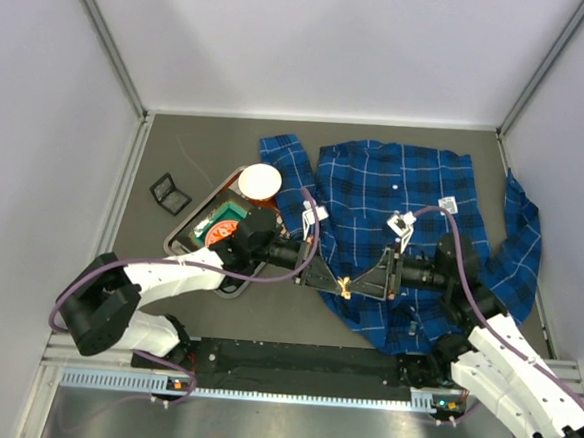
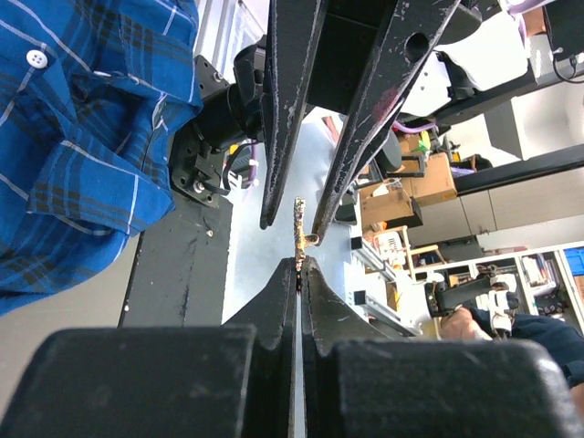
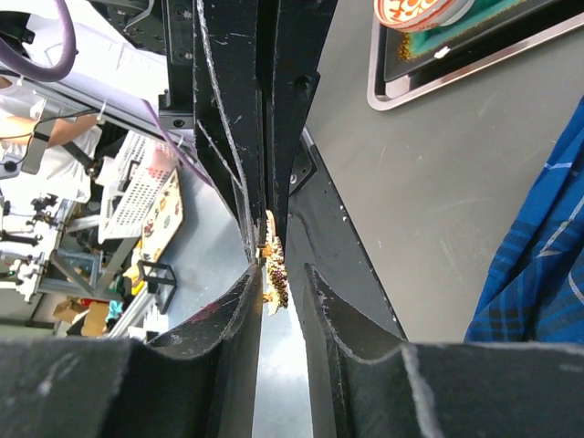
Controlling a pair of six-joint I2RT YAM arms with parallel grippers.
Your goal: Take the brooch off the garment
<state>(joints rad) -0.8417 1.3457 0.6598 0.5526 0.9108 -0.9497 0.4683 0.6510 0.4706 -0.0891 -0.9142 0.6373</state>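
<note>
The small pale gold brooch (image 1: 345, 285) hangs in the air between my two grippers, which meet tip to tip over the near hem of the garment (image 1: 404, 187), a blue plaid shirt spread on the table. No fabric clings to the brooch. My left gripper (image 2: 299, 262) is shut on the brooch (image 2: 298, 224), which stands edge-on above its tips. My right gripper (image 3: 281, 268) is open, one finger on each side of the brooch (image 3: 272, 257), and a gap shows on one side. The shirt (image 2: 73, 137) lies beside and below both arms.
A metal tray (image 1: 186, 234) at the left holds a white bowl (image 1: 258, 182) and an orange and green item (image 1: 224, 219). A small black object (image 1: 170, 193) lies left of the tray. A white tag rests on the shirt. Walls close off three sides.
</note>
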